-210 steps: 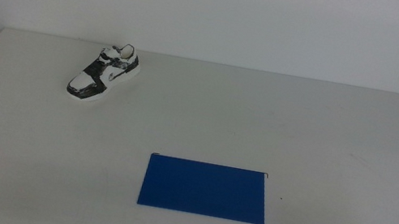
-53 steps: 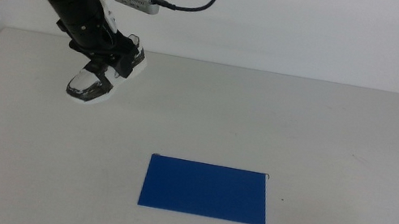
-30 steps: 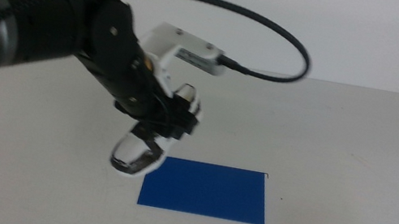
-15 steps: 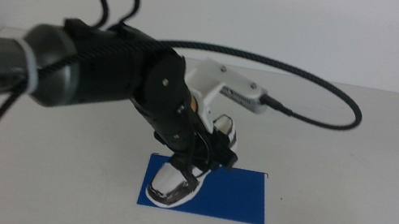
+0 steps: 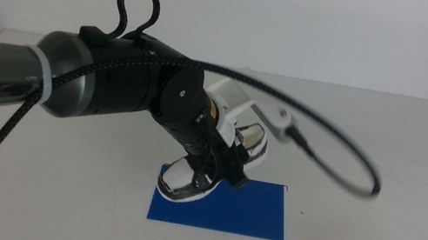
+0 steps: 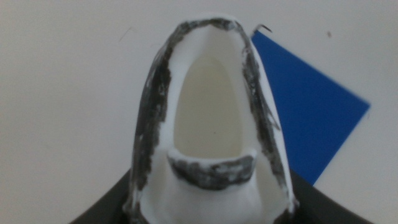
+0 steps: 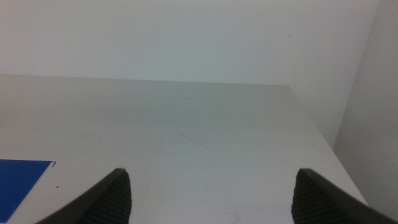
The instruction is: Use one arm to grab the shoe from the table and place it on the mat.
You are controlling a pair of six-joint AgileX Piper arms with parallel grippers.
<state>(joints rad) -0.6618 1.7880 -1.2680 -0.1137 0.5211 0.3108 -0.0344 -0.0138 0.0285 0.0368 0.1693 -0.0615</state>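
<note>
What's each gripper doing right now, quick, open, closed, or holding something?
Left gripper: shut on the shoe, over the mat's left end.
Right gripper: open, empty, waiting above the table.

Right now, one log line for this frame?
left gripper: shut on shoe | shoe: over mat left end | right gripper: open, waiting

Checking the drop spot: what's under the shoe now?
The mat's left end lies below the shoe, which the left claw grips. Contact is hidden. The right claw waits apart.

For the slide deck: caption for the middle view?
Left gripper holds the shoe tilted, toe down over the blue mat's left end.
</note>
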